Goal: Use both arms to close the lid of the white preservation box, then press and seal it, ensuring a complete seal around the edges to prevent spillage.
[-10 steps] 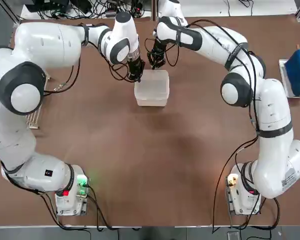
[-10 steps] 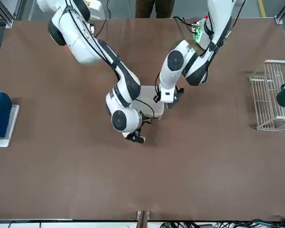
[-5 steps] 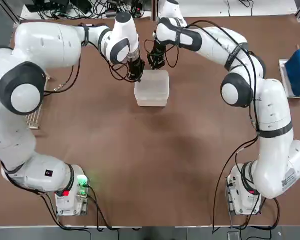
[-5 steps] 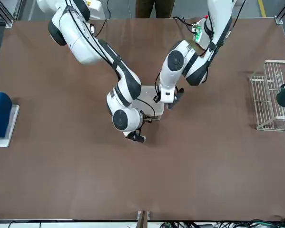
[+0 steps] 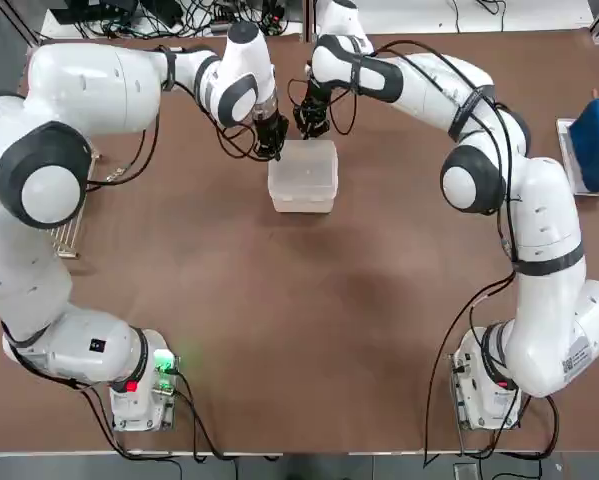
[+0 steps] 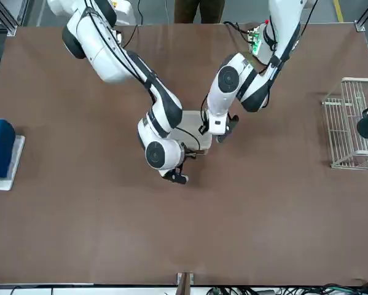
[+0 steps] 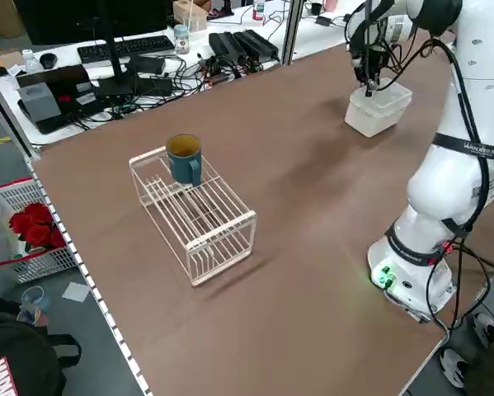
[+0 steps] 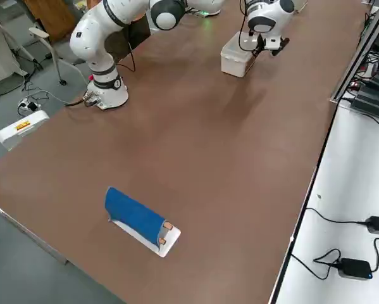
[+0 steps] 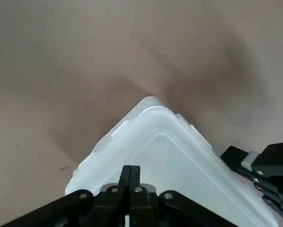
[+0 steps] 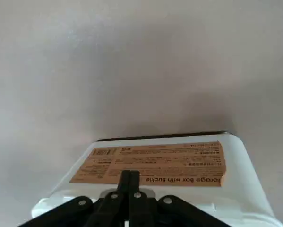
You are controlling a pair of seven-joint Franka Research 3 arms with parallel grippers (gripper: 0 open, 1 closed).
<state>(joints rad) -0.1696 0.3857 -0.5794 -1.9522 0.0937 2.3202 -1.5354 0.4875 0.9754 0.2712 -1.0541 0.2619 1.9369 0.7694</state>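
Observation:
The white preservation box (image 5: 303, 176) stands at the far middle of the table with its lid (image 9: 179, 156) lying flat on it. My left gripper (image 5: 272, 151) is shut, its tips down at the box's far left corner; in the left wrist view the closed fingers (image 9: 130, 176) sit over the lid's rim. My right gripper (image 5: 308, 127) is also shut, at the box's far edge. The right wrist view has its closed fingers (image 10: 129, 178) above the box's orange-labelled side (image 10: 155, 163). In the front view the box (image 6: 191, 125) is partly covered by both wrists.
A wire basket (image 7: 199, 216) holding a teal cup (image 7: 184, 157) stands at the table's left edge. A blue roll on a white base (image 5: 590, 143) lies at the right edge. A person's legs (image 6: 199, 8) show beyond the arms' bases in the front view.
The left arm's wrist has shifted very slightly toward the far side. Box, lid and right arm look unchanged.

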